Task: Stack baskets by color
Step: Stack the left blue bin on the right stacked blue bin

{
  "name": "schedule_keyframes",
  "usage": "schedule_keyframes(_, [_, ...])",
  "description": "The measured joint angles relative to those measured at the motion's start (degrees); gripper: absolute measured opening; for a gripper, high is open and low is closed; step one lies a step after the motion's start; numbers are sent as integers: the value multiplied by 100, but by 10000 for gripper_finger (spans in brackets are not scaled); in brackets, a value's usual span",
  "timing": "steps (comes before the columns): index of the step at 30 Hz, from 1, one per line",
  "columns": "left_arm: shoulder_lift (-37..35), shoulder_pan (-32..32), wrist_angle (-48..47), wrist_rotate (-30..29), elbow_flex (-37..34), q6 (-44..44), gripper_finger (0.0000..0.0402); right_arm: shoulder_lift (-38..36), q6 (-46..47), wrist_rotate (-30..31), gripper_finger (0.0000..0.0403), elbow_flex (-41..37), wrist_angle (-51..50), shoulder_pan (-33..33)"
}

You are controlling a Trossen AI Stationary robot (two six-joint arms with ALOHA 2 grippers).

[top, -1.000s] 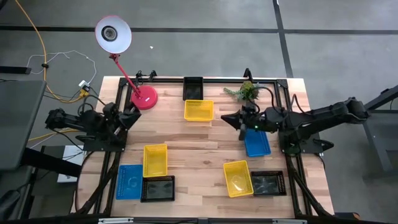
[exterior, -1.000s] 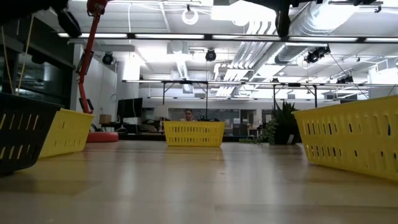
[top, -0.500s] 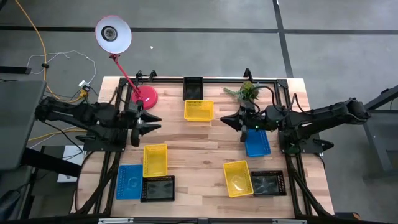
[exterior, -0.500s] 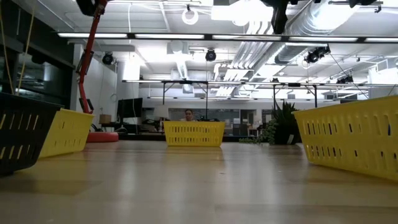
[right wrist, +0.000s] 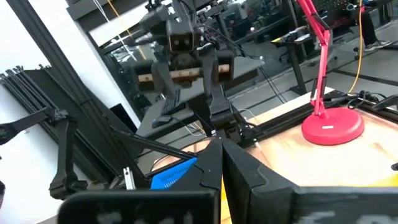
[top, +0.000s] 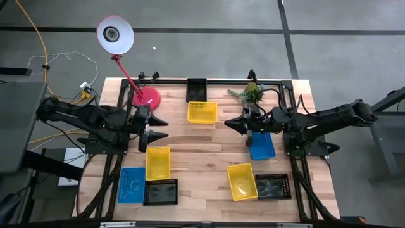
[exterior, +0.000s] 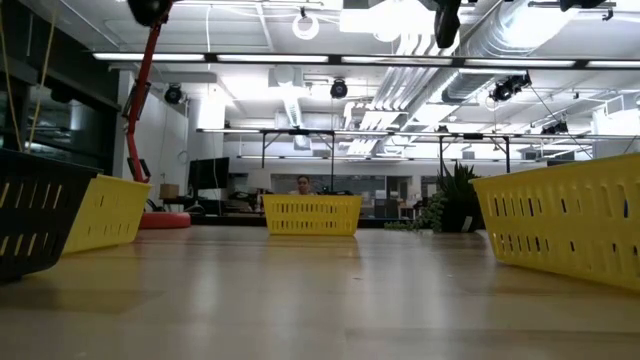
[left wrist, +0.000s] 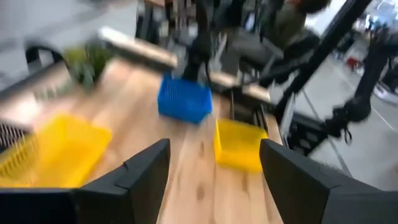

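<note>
Several baskets sit flat on the wooden table. A yellow basket and a black basket are at the far middle. A yellow basket, a blue basket and a black basket stand near left. A blue basket, a yellow basket and a black basket stand at the right. My left gripper hovers open above the table, between the lamp's base and the near-left yellow basket, pointing toward the right. My right gripper hovers shut beside the right blue basket, pointing left.
A red desk lamp stands at the far left, its head reaching beyond the table. A small green plant is at the far right. Bare wood lies between the two basket groups. A black frame rail runs along the far edge.
My left gripper has swung out from its folded place by the lamp's base toward the table's middle, tipped from pointing down to nearly level, and opened. The baskets have stayed where they were.
</note>
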Motion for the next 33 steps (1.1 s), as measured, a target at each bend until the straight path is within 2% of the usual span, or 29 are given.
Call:
schedule_keyframes(6, [135,-653,-1880,768,2,-1108,235,0,0,1,0,0,-8,0])
schedule_keyframes(9, [317,-1246,-2943,1074,0,-1600,235,-1,3,-1,0,0,-12,0])
schedule_keyframes(13, [537,-2120,-3592,1165,-2,-1976,234,-2,2,1,0,0,-67,0])
schedule_keyframes(17, [720,-2966,-3653,924,-91,-2310,234,-4,20,3,0,4,-196,0])
schedule_keyframes(22, [911,-3692,-3412,901,-791,-3096,234,-4,20,65,0,4,-312,2])
schedule_keyframes(28, [1188,-3894,-2880,920,-1626,-3852,234,-4,2,244,0,4,-326,0])
schedule_keyframes(33, [1436,-3894,-2742,942,-1863,-4004,233,-4,2,244,0,4,-337,0])
